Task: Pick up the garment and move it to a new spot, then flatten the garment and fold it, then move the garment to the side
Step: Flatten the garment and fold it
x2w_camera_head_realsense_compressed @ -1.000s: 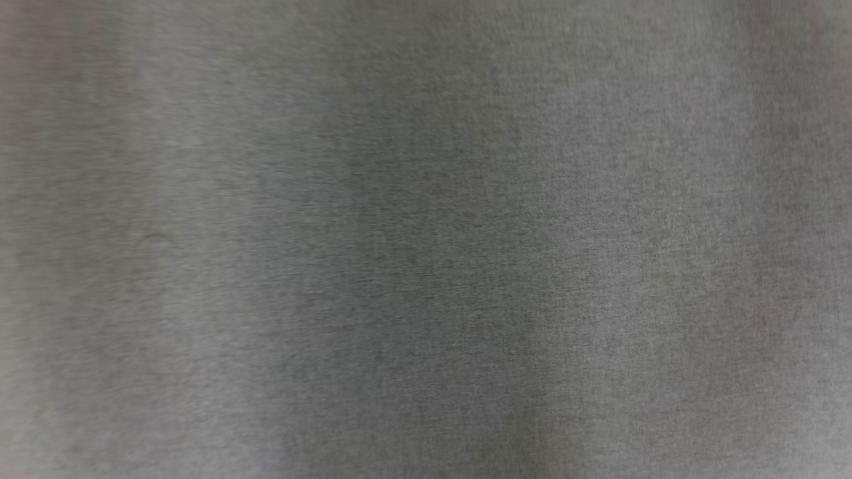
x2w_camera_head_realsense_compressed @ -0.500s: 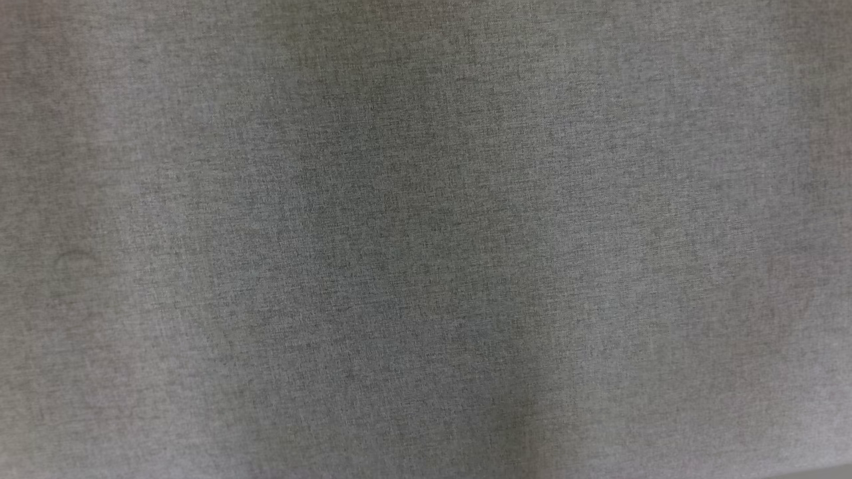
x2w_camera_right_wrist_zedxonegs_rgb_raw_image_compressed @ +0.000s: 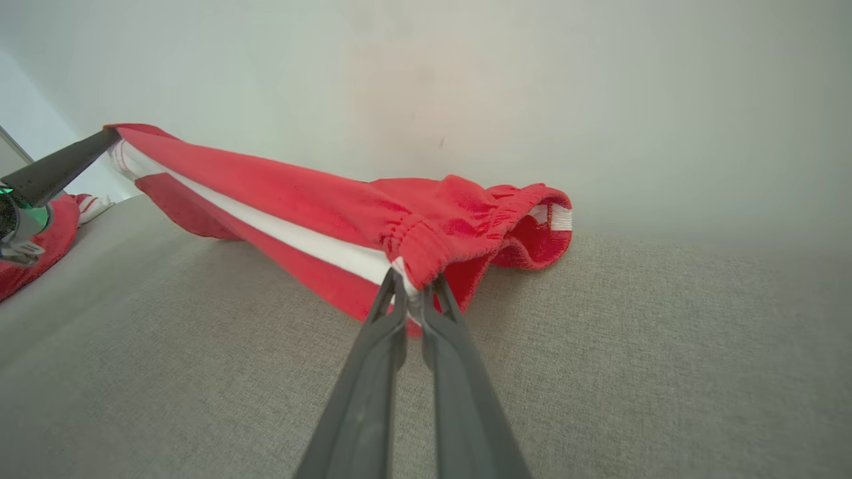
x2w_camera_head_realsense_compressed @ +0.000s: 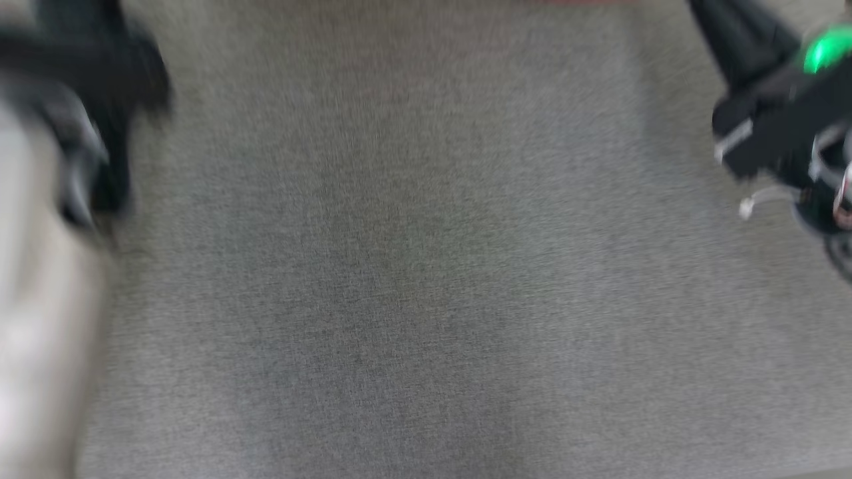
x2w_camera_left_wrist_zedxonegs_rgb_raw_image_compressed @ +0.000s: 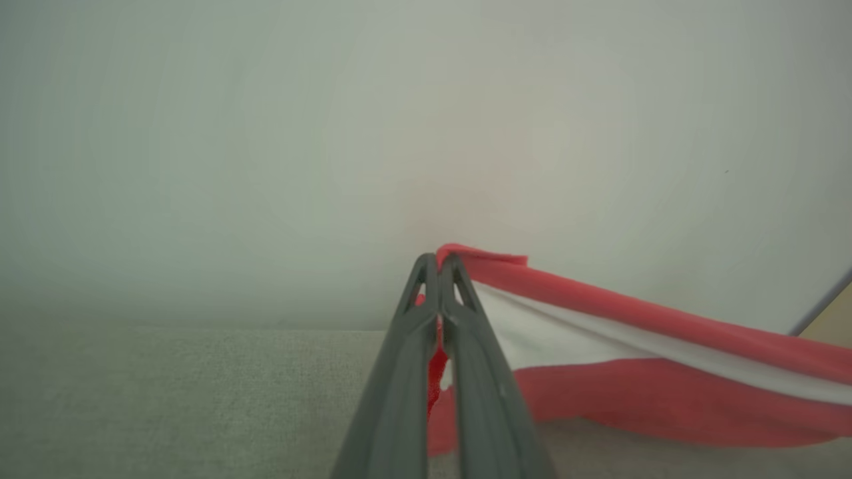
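The garment point(x2w_camera_right_wrist_zedxonegs_rgb_raw_image_compressed: 299, 206) is red with a white side stripe and an elastic waistband. It hangs stretched between my two grippers, just above the grey surface. In the right wrist view my right gripper point(x2w_camera_right_wrist_zedxonegs_rgb_raw_image_compressed: 413, 287) is shut on the waistband's edge. In the left wrist view my left gripper point(x2w_camera_left_wrist_zedxonegs_rgb_raw_image_compressed: 439, 265) is shut on the garment's point(x2w_camera_left_wrist_zedxonegs_rgb_raw_image_compressed: 632, 359) other end, and the cloth runs off to the right. The left gripper's fingers point(x2w_camera_right_wrist_zedxonegs_rgb_raw_image_compressed: 63, 166) also show at the far left of the right wrist view. Blurred in the head view are my left arm point(x2w_camera_head_realsense_compressed: 86, 100) and right arm point(x2w_camera_head_realsense_compressed: 785, 120).
A grey woven surface point(x2w_camera_head_realsense_compressed: 426, 266) spreads under both arms, with a pale wall point(x2w_camera_right_wrist_zedxonegs_rgb_raw_image_compressed: 599, 100) behind it. More red cloth with white stripes point(x2w_camera_right_wrist_zedxonegs_rgb_raw_image_compressed: 40, 246) lies on the surface at the left edge of the right wrist view.
The head view has shifted over the grey surface and is blurred. Both arms now show at its upper corners, where earlier there was just grey fabric.
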Motion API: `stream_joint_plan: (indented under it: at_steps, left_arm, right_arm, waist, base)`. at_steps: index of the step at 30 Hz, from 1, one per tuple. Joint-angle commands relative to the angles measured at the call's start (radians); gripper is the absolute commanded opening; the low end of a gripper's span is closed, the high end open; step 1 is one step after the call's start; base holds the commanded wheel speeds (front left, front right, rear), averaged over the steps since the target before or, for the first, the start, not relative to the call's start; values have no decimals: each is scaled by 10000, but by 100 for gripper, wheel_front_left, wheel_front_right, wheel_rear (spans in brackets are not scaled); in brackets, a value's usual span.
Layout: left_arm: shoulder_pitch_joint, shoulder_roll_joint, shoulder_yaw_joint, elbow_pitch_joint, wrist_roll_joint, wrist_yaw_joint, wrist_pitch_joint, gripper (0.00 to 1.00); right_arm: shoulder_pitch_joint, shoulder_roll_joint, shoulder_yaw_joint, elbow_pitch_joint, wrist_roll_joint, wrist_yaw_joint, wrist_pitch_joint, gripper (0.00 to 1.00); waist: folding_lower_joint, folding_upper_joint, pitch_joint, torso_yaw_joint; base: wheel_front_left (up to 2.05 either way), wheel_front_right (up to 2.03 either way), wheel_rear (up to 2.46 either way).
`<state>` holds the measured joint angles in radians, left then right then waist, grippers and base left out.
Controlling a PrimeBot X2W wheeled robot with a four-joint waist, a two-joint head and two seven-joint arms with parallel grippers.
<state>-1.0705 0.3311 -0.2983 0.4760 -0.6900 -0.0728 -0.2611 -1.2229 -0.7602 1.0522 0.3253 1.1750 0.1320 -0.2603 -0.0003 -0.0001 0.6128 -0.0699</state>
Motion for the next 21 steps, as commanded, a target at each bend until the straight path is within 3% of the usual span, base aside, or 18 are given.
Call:
stream_joint_plan:
  at_steps: [1,10,21]
  left_arm:
    - [1068,93,69,-576,-54,176,-50,0]
    - [6705,58,187,-3689,-462,1300,8,0]
    - [10565,-620,126,-5024,-544,1990,-45,0]
  right_arm:
    - [634,-214,-247,-173,-17,-26,-57,0]
    - [4539,-465,-1085,-1251,-672,-26,-61,0]
    - [8355,-661,-2121,-2090,-998,-26,-62,0]
  waist:
    - [3,1,-1017,-70]
    - [3,1,-2393,-111]
    - [3,1,-3533,121]
  base:
    - [0,0,0]
    - [0,0,0]
    - [0,0,0]
